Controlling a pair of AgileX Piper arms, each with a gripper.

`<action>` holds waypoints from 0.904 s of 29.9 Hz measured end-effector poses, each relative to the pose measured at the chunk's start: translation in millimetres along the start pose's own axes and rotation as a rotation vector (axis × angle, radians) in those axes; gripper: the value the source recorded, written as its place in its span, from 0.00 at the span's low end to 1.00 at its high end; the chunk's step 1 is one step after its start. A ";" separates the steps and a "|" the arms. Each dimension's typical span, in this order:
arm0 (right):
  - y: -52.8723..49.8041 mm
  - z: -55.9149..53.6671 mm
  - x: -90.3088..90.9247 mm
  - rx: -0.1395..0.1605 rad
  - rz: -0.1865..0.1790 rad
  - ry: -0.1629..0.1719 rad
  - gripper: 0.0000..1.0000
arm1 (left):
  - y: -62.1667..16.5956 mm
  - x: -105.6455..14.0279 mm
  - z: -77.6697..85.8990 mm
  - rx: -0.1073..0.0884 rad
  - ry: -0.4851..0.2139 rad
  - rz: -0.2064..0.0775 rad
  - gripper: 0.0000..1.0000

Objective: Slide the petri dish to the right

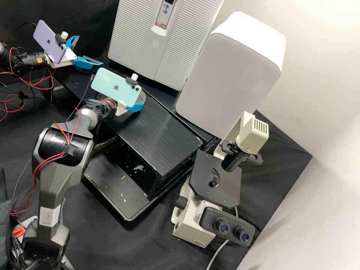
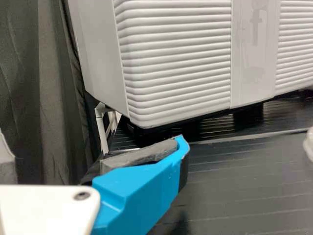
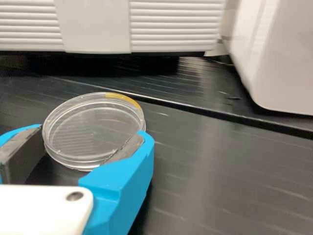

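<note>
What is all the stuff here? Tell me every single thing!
petri dish: one, clear, yellow mark on its rim, on the platform between the right gripper's fingers
platform: one, black, ribbed, mid-bench
ribbed machine: one, pale grey, at the back
smooth box: one, white, right of the ribbed machine
microscope: one, cream and black, front right
tray: one, black with white flecks, in front of the platform
cloth: one, black, under everything
purple phone: one, on the left arm's wrist
green phone: one, on the right arm's wrist
wires: several, red, along the arms
left gripper: blue fingers, open, by the ribbed machine's corner
right gripper: blue fingers, closed around the dish
</note>
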 end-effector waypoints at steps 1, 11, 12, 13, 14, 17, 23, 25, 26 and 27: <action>0.5 2.3 -2.0 -0.002 0.005 0.001 0.00 | 0.0 0.0 0.0 0.000 0.000 0.000 1.00; 6.1 37.5 -17.3 -0.006 0.046 -0.016 0.00 | 0.0 0.0 0.0 0.000 0.000 0.000 1.00; 7.5 42.2 -18.5 -0.012 0.053 -0.018 0.00 | 0.0 0.0 0.0 0.000 0.000 0.000 1.00; 7.9 45.7 -19.8 -0.014 0.058 -0.020 0.00 | 0.0 0.0 0.0 0.000 0.000 0.000 1.00; 7.9 49.4 -20.9 -0.014 0.062 -0.024 0.00 | 0.0 0.0 0.0 0.000 0.000 0.000 1.00; 9.2 58.9 -23.5 -0.016 0.084 -0.029 0.00 | 0.0 0.0 0.0 0.000 0.000 0.000 1.00; 14.3 80.4 -32.5 0.009 0.139 -0.053 0.00 | 0.0 0.0 0.0 0.000 0.000 0.000 1.00; 14.9 87.3 -34.7 0.018 0.156 -0.061 0.00 | 0.0 0.0 0.0 0.000 0.000 0.000 1.00; 15.1 90.4 -35.8 0.018 0.166 -0.063 0.00 | 0.0 0.0 0.0 0.000 0.000 0.000 1.00; 15.3 92.9 -36.4 0.011 0.177 -0.064 0.00 | 0.0 0.0 0.0 0.000 0.000 0.000 1.00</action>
